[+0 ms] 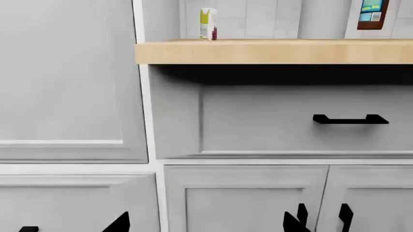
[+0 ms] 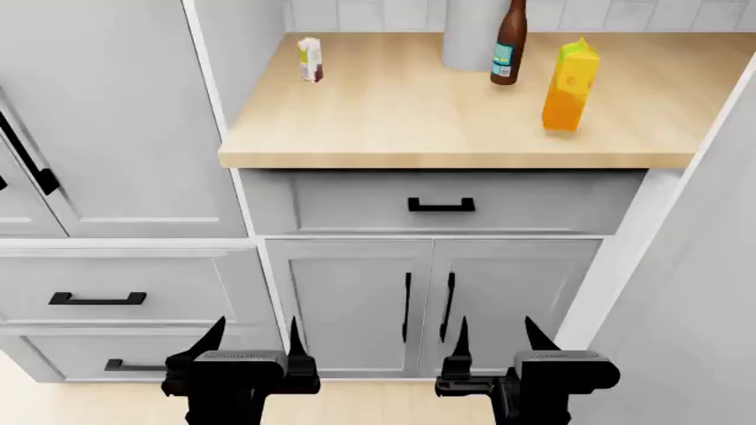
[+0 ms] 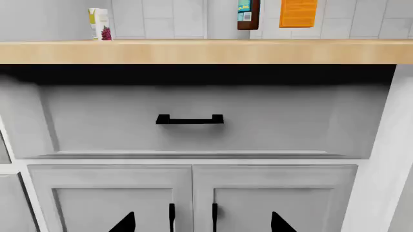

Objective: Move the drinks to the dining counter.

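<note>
The three drinks stood on the wood surface [image 2: 402,124], above a grey drawer [image 2: 442,202]. The small white carton [image 2: 310,59] was far back on the left side. The brown bottle [image 2: 509,44] stood near the back wall, next to a white crock [image 2: 469,35]. The orange juice carton [image 2: 569,86] was just in front of the bottle, a bit more to the right. None of them had been moved yet. The dining counter was not in any view.

The left claw [image 2: 251,342] and the right claw [image 2: 511,340] hung low in front of the cupboard doors [image 2: 431,301], well under the drinks. Both had their fingers spread apart and held nothing.

The step in hand looked like the first reach. I think the right arm should go up for the juice carton, since it was closest to that side. It would need to lift clear of the wood edge first, then come in level and squeeze the carton around its middle. It should go slow so it would not bump the bottle behind it.
</note>
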Motion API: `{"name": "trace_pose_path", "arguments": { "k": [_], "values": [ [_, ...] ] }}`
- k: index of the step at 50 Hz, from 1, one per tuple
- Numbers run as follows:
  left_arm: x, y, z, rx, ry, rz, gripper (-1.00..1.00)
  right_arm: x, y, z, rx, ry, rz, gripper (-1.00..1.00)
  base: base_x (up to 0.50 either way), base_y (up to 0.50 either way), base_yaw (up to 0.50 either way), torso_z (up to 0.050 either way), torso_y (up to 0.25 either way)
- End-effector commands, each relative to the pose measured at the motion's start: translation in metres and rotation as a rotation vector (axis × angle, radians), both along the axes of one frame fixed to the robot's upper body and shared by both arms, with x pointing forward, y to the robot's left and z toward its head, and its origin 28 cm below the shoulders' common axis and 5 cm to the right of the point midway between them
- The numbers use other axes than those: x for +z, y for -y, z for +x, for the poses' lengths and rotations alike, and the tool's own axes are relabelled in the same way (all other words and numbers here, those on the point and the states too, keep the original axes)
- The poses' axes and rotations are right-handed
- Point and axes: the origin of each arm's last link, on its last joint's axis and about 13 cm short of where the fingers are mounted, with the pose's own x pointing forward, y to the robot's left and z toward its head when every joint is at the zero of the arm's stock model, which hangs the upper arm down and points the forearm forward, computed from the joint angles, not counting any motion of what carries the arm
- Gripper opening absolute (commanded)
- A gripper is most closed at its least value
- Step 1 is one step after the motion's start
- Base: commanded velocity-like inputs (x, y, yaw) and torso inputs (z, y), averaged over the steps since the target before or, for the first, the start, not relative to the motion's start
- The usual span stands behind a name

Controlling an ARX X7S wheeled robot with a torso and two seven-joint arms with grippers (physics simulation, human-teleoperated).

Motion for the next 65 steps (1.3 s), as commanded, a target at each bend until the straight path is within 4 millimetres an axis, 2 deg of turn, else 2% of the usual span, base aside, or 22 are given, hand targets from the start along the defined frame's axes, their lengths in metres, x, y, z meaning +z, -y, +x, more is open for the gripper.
{"name": "trace_pose_path", "arguments": {
  "k": [1,7,9,11,13,14,15,16,18,19,21,23,27,29,30,34,36,38,40,47,54,65],
  "values": [
    [0.000,0.000,0.001,0.004,-0.002,0.011,1.00,0.000,0.000,0.002,-0.007,-0.001,0.008,1.00,0.00,0.00,0.00,0.000,0.000],
    [-0.001,0.001,-0.001,0.020,0.006,0.077,1.00,0.000,0.004,0.005,-0.137,-0.060,0.109,1.00,0.00,0.00,0.00,0.000,0.000],
    [0.000,0.000,-0.001,0.016,-0.023,0.073,1.00,0.003,0.004,0.004,-0.145,-0.112,0.046,1.00,0.00,0.00,0.00,0.000,0.000],
    [0.003,-0.003,-0.002,0.091,-0.005,0.099,1.00,0.017,0.003,0.001,-0.103,-0.076,0.080,1.00,0.00,0.00,0.00,0.000,0.000],
    [0.019,-0.003,-0.002,0.056,0.028,0.068,1.00,0.039,0.002,-0.002,-0.034,-0.019,0.138,1.00,0.00,0.00,0.00,0.000,0.000],
    [0.038,-0.003,0.001,0.045,0.073,0.029,1.00,0.059,0.004,0.000,-0.043,0.072,0.155,1.00,0.00,0.00,0.00,0.000,0.000],
    [0.046,-0.003,0.003,0.046,0.099,0.049,1.00,0.077,0.004,0.002,-0.056,0.152,0.133,1.00,0.00,0.00,0.00,0.000,0.000],
    [0.066,-0.003,0.007,0.055,0.216,0.007,1.00,0.084,0.004,0.003,-0.051,0.175,0.127,1.00,0.00,0.00,0.00,0.000,0.000],
    [0.103,-0.003,0.013,-0.077,0.253,0.005,1.00,0.108,0.005,0.007,-0.019,0.182,0.152,1.00,0.00,0.00,0.00,0.000,0.000],
    [0.121,-0.002,0.018,-0.112,0.298,0.041,1.00,0.123,0.008,0.013,-0.026,0.273,0.124,1.00,0.00,0.00,0.00,0.000,0.000],
    [0.142,-0.001,0.025,-0.096,0.362,0.100,1.00,0.143,0.010,0.016,0.013,0.300,0.177,1.00,0.00,0.00,0.00,0.000,0.000],
    [0.169,-0.005,0.042,-0.106,0.371,0.132,1.00,0.166,0.012,0.026,-0.011,0.310,0.097,1.00,0.00,0.00,0.00,0.000,0.000],
    [0.196,-0.005,0.059,-0.119,0.357,0.139,1.00,0.199,0.011,0.028,0.017,0.382,0.109,1.00,0.00,0.00,0.00,0.000,0.000],
    [0.220,-0.003,0.074,-0.127,0.336,0.175,1.00,0.230,0.011,0.038,-0.006,0.411,0.101,1.00,0.00,0.00,0.00,0.000,0.000],
    [0.226,-0.002,0.075,-0.126,0.343,0.169,1.00,0.238,0.011,0.039,-0.010,0.435,0.104,1.00,0.00,0.00,0.00,0.000,0.000],
    [0.283,0.002,0.072,-0.151,0.429,0.201,1.00,0.293,-0.001,0.042,0.043,0.548,0.029,1.00,0.00,0.00,0.00,0.000,0.000],
    [0.309,0.004,0.066,-0.163,0.468,0.207,1.00,0.313,-0.004,0.036,0.030,0.594,0.049,1.00,0.00,0.00,0.00,0.000,0.000],
    [0.322,0.007,0.059,-0.170,0.502,0.223,1.00,0.323,-0.006,0.029,0.036,0.606,0.027,1.00,0.00,0.00,0.00,0.000,0.000],
    [0.326,0.009,0.054,-0.178,0.512,0.225,1.00,0.328,-0.008,0.021,0.047,0.637,0.020,1.00,0.03,0.00,0.00,0.000,0.000],
    [0.315,0.013,0.057,-0.192,0.496,0.231,1.00,0.341,-0.012,-0.002,0.079,0.699,-0.033,1.00,0.38,-0.01,0.00,0.000,0.000],
    [0.306,0.012,0.059,-0.186,0.481,0.253,1.00,0.333,-0.015,0.001,0.097,0.670,-0.050,1.00,0.48,-0.01,0.00,0.000,0.000],
    [0.305,0.009,0.061,-0.178,0.476,0.250,1.00,0.338,-0.015,0.000,0.099,0.682,-0.040,1.00,0.37,-0.03,0.00,0.000,0.000]
  ]
}}
